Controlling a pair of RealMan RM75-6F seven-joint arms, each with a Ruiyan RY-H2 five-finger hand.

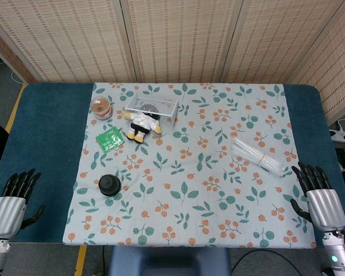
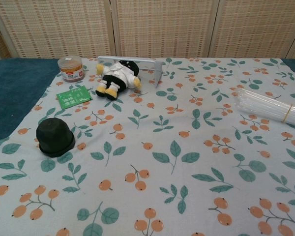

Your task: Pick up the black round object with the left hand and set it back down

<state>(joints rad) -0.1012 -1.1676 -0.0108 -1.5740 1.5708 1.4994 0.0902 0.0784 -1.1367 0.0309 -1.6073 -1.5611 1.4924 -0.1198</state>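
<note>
**Left hand hovering, black knob untouched**

Presently the left hand (image 1: 14, 192) hovers at the near left corner of the table, over the bare blue cloth, fingers extended side by side, thumb splayed, holding nothing. The right hand (image 1: 319, 192) hovers in the same pose at the near right corner, also empty. Neither hand shows in the chest view.

The black round object (image 2: 54, 136), a domed knob on a wider flat base, stands upright on the floral tablecloth (image 1: 190, 190) near its left edge, forward and inward of the left hand, well apart from it.

Beyond it: a green packet (image 1: 110, 138), a small orange-labelled jar (image 1: 102, 108), a plush doll (image 1: 142, 123) lying against a wire rack (image 1: 152, 106). A bundle of clear tubes (image 1: 259, 156) lies toward the right.

Judgement: the reach has not begun. Best approach looks to be from above, fingers spread around the dome, closing low near the base; the faceted sides may slip under a shallow grasp. Lift straight, set down flat.
</note>
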